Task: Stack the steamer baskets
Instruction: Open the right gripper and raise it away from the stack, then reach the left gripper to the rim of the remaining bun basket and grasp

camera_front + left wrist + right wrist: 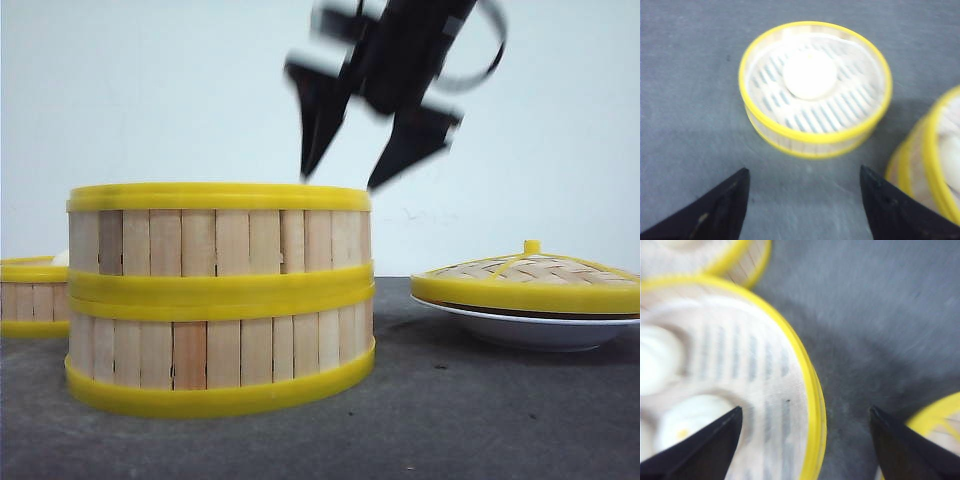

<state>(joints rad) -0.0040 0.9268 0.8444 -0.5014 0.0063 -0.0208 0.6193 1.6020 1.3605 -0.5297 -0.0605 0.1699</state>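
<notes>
Two baskets stand stacked nearest the front camera, on the grey table (480, 420): the top basket (220, 235) sits squarely on the bottom basket (220, 350), their yellow rims touching all round. From the right wrist view, the top basket holds pale round buns (690, 420) on its slatted floor, though that picture is blurred. A third basket (30, 295) stands alone at the left edge of the front view, behind the stack and apart from it; the left wrist view shows it open-topped with one white bun (810, 75) in the middle of its floor, and the stack's rim just beside it at the frame edge. To the right of the stack, well apart, a woven domed lid (530, 278) with a yellow rim and small knob rests on a white plate (530, 328). The right gripper (355, 175) hangs in the air above the stack's right rear edge, blurred, its two dark fingers spread wide and holding nothing; in its own camera one finger lies over the top basket and the other over bare table, with the lid's rim near it. The left gripper (805, 195) is also spread wide with nothing between its fingers, above bare table just short of the third basket. Nothing lies between the third basket and the stack.
</notes>
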